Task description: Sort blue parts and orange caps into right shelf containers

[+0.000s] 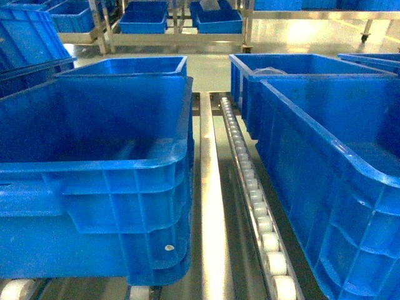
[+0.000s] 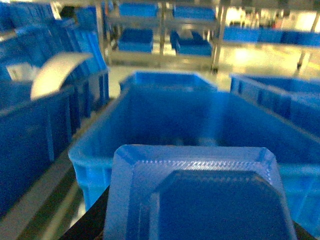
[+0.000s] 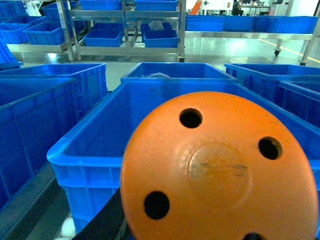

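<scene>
Steel rails and white rollers of the shelf (image 1: 209, 187) run up the middle of my head view, from six o'clock toward twelve. Blue containers flank them: one at nine o'clock (image 1: 94, 162), one at three o'clock (image 1: 331, 181), and further crates behind each.

Before my left wrist, a blue part (image 2: 197, 195) fills the six o'clock half of the view, a flat tray-like piece with chamfered corners, poised in front of a crate (image 2: 200, 120). Before my right wrist, an orange cap (image 3: 220, 170), round and pierced with holes, hangs in front of another crate (image 3: 100, 145).

Only dark bits of each pincer's jaws show at the bottom edge, so I cannot say whether they are closed; I judge each carries its piece.

I judge both pieces ready for dropping, not yet released. The near crates look empty where visible.
</scene>
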{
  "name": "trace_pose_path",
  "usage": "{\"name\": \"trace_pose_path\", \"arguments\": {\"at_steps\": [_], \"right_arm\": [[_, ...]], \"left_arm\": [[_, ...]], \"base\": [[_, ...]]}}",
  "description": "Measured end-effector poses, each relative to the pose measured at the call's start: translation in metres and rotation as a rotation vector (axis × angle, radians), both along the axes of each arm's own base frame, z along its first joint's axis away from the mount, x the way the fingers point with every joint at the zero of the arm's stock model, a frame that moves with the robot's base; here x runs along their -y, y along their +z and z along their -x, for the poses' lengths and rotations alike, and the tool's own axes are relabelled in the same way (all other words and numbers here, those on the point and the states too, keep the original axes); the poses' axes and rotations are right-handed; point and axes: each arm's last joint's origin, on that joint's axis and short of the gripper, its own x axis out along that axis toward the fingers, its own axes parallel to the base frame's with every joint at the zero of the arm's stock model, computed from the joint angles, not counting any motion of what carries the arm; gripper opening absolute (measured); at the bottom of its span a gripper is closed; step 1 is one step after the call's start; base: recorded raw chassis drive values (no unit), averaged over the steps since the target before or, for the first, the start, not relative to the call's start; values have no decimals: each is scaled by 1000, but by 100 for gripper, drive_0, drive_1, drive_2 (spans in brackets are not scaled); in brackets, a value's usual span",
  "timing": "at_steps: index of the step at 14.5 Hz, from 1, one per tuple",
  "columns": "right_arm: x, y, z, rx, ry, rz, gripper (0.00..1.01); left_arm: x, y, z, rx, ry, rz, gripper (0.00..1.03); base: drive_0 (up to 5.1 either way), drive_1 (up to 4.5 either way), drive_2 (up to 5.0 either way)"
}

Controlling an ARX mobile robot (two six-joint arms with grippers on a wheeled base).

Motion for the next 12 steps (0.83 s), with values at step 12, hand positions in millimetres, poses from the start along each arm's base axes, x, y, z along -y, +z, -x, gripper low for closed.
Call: {"name": "trace_pose_path", "arguments": {"at_steps": [12], "right_arm": [[-3, 66, -175, -102, -15, 254, 43]], "left_arm": [[39, 39, -236, -152, -182, 80, 44]], "base": [[0, 0, 0]]}}
